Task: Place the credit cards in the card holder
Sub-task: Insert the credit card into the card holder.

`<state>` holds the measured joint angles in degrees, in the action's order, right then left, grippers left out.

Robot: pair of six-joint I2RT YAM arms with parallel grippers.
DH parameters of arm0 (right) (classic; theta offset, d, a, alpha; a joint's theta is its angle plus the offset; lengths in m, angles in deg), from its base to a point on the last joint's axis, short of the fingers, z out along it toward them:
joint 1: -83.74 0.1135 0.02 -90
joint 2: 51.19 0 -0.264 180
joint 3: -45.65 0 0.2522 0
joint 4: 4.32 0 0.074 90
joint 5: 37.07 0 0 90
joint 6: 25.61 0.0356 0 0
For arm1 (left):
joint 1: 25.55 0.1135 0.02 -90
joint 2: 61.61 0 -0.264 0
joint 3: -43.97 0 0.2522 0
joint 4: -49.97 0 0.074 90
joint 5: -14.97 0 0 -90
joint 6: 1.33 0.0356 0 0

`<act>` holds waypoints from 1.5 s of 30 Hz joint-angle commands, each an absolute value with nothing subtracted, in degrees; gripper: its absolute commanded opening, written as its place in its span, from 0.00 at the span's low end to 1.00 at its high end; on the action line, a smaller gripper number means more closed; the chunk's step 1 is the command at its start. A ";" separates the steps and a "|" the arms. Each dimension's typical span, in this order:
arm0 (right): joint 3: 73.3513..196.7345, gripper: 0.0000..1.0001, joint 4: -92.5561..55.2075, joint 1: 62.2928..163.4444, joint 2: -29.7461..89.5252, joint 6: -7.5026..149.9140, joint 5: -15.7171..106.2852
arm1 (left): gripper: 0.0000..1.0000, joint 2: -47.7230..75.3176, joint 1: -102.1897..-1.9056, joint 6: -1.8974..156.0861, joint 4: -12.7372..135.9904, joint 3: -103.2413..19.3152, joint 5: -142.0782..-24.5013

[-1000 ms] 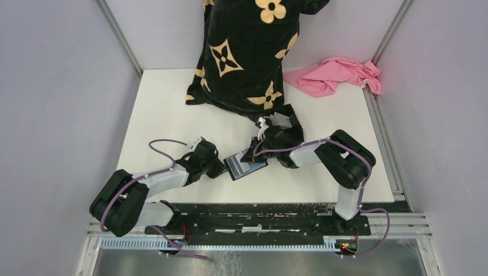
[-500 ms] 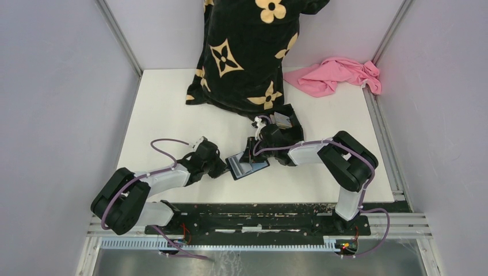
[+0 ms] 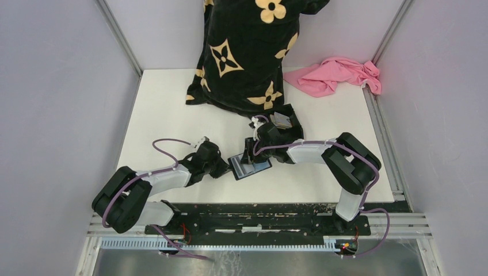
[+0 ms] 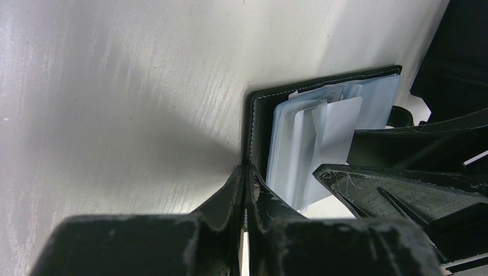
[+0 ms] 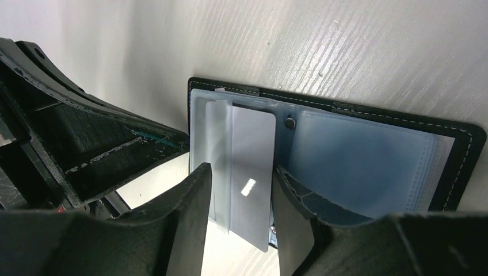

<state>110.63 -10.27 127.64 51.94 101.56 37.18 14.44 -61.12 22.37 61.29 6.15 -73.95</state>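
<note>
Pinching the black left edge of the card holder (image 4: 257, 132), the left gripper (image 4: 246, 172) is clenched on it; the holder lies open on the white table (image 3: 167, 103) between the two grippers; the right gripper (image 5: 241, 172) stands over it with jaws apart, released, the whitish-grey card (image 5: 253, 144) between its fingers, partly tucked into a clear pocket, its near end sticking out; how deep it sits is hidden by the pocket, and the blue card cannot be made out; a second ago those jaws were shut and the holder lay more tilted; farther off, the right wrist half covers a black tray (image 3: 286, 119); beyond lie a black flower-patterned cloth (image 3: 247, 52), cut off at the top, and a pink cloth (image 3: 336, 75).
</note>
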 commanded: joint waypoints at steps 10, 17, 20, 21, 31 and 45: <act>115.74 0.54 -26.66 129.59 52.76 94.95 43.67 | 0.09 16.61 -61.59 24.60 64.09 7.41 -73.26; 120.25 0.56 -32.52 132.25 55.53 92.49 47.12 | 0.09 16.61 -61.63 24.68 64.02 7.50 -73.34; 121.67 0.56 -34.68 133.05 56.82 91.70 48.49 | 0.09 16.81 -61.68 24.65 63.84 7.51 -73.49; 122.00 0.56 -35.42 133.31 57.01 91.45 49.46 | 0.09 16.97 -61.68 24.69 63.82 7.37 -73.45; 124.72 0.47 -40.79 134.84 58.50 92.05 55.76 | 0.09 18.66 -62.24 24.85 63.12 6.55 -73.81; 127.38 0.51 -46.98 135.68 59.94 95.30 59.21 | 0.08 18.73 -65.31 23.91 62.95 5.96 -72.53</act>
<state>127.77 -39.05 135.07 56.66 95.11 54.53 17.00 -63.33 22.37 57.60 5.61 -73.62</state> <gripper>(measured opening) 0.496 0.087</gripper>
